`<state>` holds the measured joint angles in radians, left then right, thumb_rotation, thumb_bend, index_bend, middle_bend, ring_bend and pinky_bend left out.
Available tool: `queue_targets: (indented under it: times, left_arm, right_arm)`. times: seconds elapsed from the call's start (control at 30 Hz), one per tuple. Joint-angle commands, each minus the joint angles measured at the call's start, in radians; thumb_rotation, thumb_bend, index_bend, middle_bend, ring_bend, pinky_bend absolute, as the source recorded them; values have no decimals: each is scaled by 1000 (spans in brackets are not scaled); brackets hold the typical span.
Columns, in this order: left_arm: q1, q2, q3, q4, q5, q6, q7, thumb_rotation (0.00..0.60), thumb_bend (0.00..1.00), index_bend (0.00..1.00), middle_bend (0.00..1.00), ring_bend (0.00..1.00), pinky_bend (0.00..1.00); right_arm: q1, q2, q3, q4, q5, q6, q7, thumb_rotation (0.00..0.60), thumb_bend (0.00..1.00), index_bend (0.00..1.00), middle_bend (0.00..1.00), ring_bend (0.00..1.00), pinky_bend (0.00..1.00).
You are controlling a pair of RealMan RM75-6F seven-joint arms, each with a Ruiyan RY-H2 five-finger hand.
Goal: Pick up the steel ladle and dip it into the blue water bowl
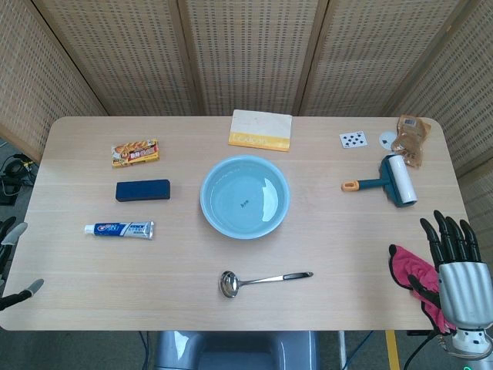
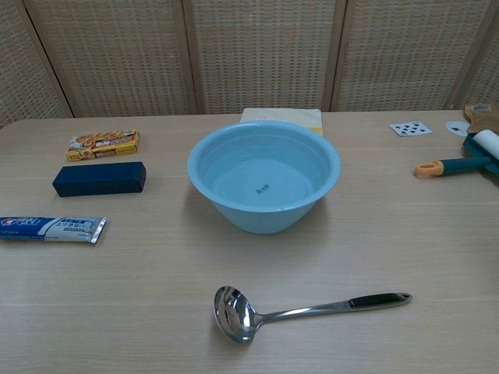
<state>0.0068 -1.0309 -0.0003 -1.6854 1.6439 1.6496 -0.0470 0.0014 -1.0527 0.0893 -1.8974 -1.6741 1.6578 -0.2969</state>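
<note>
The steel ladle (image 1: 262, 280) lies flat near the table's front edge, with its cup to the left and its black-tipped handle to the right. In the chest view the ladle (image 2: 296, 312) sits just in front of the blue bowl (image 2: 257, 218). The blue bowl (image 1: 219, 181) stands mid-table and holds clear water. My right hand (image 1: 456, 266) hovers at the front right corner, its fingers straight and side by side, well right of the ladle and holding nothing. Only the fingertips of my left hand (image 1: 14, 262) show at the left edge, spread and empty. Neither hand appears in the chest view.
A pink cloth (image 1: 410, 268) lies beside my right hand. On the left are a toothpaste tube (image 1: 119, 229), a dark blue box (image 1: 142, 190) and a snack packet (image 1: 135, 153). A yellow-white box (image 1: 261, 129) is behind the bowl. A lint roller (image 1: 389, 181), a playing card (image 1: 353, 139) and a snack bag (image 1: 410, 139) are at the right.
</note>
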Motion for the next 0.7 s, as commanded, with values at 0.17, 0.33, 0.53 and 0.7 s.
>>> queue_targets:
  times: [0.17, 0.33, 0.53, 0.7]
  left_arm:
    - [-2, 0, -2, 0, -3, -4, -2, 600, 0, 0, 0, 0, 0]
    - [-5, -1, -9, 1, -14, -7, -3, 600, 0, 0, 0, 0, 0]
    - [-20, -15, -23, 2, -52, -41, 25, 600, 0, 0, 0, 0, 0]
    - [-34, -37, -34, 10, -98, -83, 57, 600, 0, 0, 0, 0, 0]
  right_arm:
    - [11, 2, -1, 4, 15, -30, 4, 600, 0, 0, 77, 47, 0]
    - [79, 6, 6, 37, 62, -163, 5, 600, 0, 0, 574, 563, 331]
    - [240, 55, 8, 23, 146, -482, 57, 600, 0, 15, 873, 868, 966]
    - [364, 43, 11, 31, 189, -691, 149, 600, 0, 149, 961, 954, 1000]
